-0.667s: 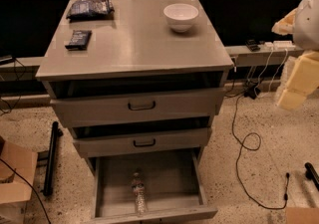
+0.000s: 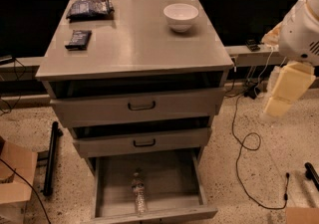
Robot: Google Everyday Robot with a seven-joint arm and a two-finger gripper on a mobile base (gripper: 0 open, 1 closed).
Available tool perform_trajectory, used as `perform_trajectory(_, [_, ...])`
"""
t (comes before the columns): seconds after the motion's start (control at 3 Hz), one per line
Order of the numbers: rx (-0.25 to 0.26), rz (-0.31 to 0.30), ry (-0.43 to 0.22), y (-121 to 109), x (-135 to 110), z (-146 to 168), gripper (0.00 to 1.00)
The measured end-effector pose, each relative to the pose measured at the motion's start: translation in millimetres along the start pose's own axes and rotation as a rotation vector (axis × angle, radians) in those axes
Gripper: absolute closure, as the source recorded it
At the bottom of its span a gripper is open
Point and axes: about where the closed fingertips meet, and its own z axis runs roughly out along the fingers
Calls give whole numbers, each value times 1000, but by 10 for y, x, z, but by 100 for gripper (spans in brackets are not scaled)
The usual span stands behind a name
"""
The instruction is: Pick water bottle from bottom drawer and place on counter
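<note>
The water bottle (image 2: pixel 139 197) lies on its side on the floor of the open bottom drawer (image 2: pixel 169 178), near the front wall, cap toward the back. The counter (image 2: pixel 134 44) is the flat grey top of the cabinet. My arm comes in at the right edge. Its white housing and cream end part with the gripper (image 2: pixel 277 107) hang beside the cabinet at the height of the upper drawers, well above and to the right of the bottle. Nothing is seen in the gripper.
On the counter stand a white bowl (image 2: pixel 181 16), a dark snack bag (image 2: pixel 90 8) and a small dark packet (image 2: pixel 78 39). The two upper drawers (image 2: pixel 141 104) stand slightly ajar. Cables (image 2: pixel 244 138) trail on the floor at the right, and a cardboard box (image 2: pixel 15 173) sits at the left.
The arm's cream end part has dropped slightly lower at the right edge. The bottle and the drawers have not moved.
</note>
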Motion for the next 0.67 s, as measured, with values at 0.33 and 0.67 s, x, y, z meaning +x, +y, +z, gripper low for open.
perform_trajectory(0.33, [-53, 60, -24, 84, -18, 404, 0])
perform_trajectory(0.67, [-100, 151, -30, 154, 107, 950, 0])
